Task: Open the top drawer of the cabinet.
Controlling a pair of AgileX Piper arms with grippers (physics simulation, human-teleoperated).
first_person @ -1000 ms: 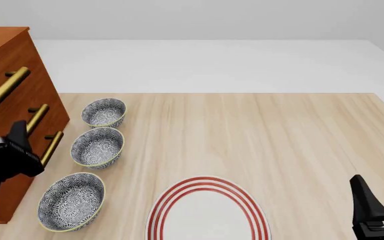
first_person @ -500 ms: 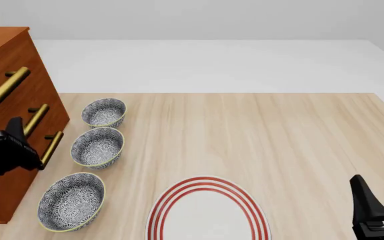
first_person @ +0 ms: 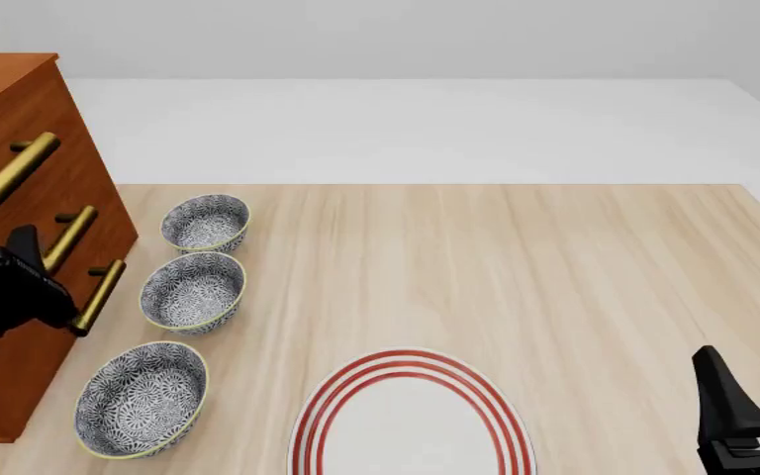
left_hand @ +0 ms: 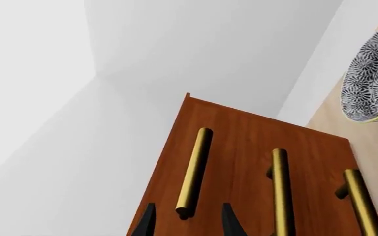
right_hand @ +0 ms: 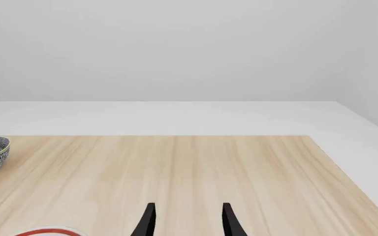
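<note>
Cabinet [first_person: 17,148] is standing at the far left of the table [first_person: 552,297], tall and reddish-brown, and part of it is running off the edge of the front view. Three brass bar handles are sticking out of its front. The top drawer [left_hand: 175,162] is sitting flat in the cabinet front and is looking closed. Its handle [first_person: 17,170] is the highest bar.

The left hand [left_hand: 185,223] is pointing at the cabinet front. In the left wrist view its two black fingertips [left_hand: 148,223] are sitting one on each side of the near end of the top handle [left_hand: 194,172], with a gap on both sides. The hand is spread wide and is not pinching the bar. In the front view the left hand [first_person: 11,277] is showing as a dark shape in front of the cabinet, below the top handle.

Three patterned bowls [first_person: 193,292] are sitting in a row just beside the cabinet. A plate with red rings [first_person: 414,416] is lying near the front edge of the table.

The right hand [first_person: 750,406] is resting low at the right corner of the front view, well apart from the cabinet. In the right wrist view its fingers [right_hand: 148,219] are spread apart over bare wood, holding nothing.
</note>
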